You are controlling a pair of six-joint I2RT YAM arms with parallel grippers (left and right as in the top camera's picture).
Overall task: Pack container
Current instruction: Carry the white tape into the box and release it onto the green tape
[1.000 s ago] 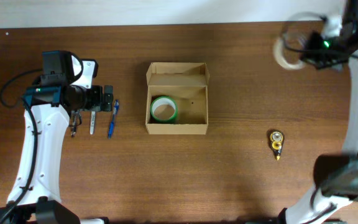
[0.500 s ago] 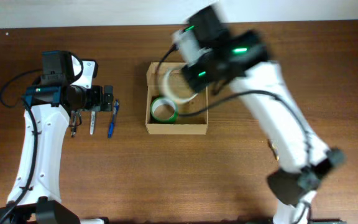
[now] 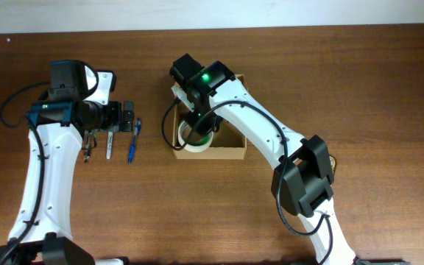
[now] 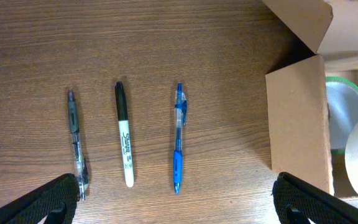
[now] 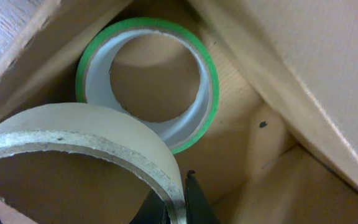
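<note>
The tan cardboard container [image 3: 235, 147] stands open at the table's middle, its flap lid folded back. A green tape roll [image 5: 194, 50] lies flat inside it at the left. My right gripper [image 5: 178, 202] is shut on the wall of a white tape roll [image 5: 98, 134] and holds it over the container's left front part, above the green roll; the white roll also shows in the overhead view [image 3: 195, 145]. My left gripper [image 4: 179, 205] is open and empty above several pens left of the container [image 4: 297, 121].
A clear pen [image 4: 75, 140], a black-capped marker [image 4: 123, 134] and a blue pen [image 4: 178, 137] lie side by side left of the container. A small yellow-and-black object [image 3: 328, 163] lies to the right, partly behind my right arm.
My right arm has swung from the far right corner to the container, carrying the white tape roll, and has lowered it to the box's left front. The left arm has not moved.
</note>
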